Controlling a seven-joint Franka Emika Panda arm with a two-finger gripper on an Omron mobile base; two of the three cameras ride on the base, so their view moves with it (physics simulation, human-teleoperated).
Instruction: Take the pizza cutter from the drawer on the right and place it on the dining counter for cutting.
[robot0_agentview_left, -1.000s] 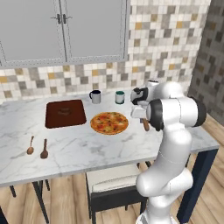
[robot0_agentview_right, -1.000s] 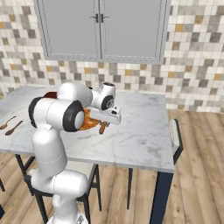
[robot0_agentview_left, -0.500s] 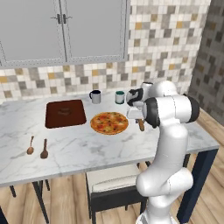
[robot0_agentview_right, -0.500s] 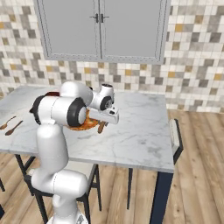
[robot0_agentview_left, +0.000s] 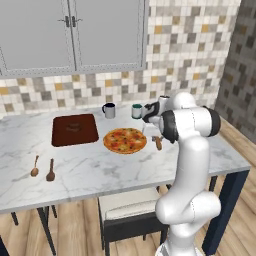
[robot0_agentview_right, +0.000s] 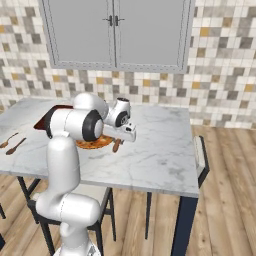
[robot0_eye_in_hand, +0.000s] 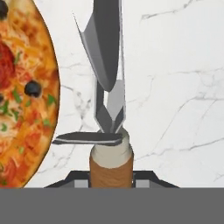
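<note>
You've got the pizza cutter (robot0_eye_in_hand: 110, 127) pinched by its wooden handle, gripper (robot0_eye_in_hand: 111, 180) closed on it w/ fingers either side, blade end pointing away over the dining counter (robot0_eye_in_hand: 175, 87). It hangs low over the marble, just beside the pizza (robot0_eye_in_hand: 22, 96); can't tell if it touches the slab yet. Looks light & stiff: steel head, short wood grip. Handle's the right hold, since bare metal likely slips. Set it flat, clear of the pizza edge.
</note>
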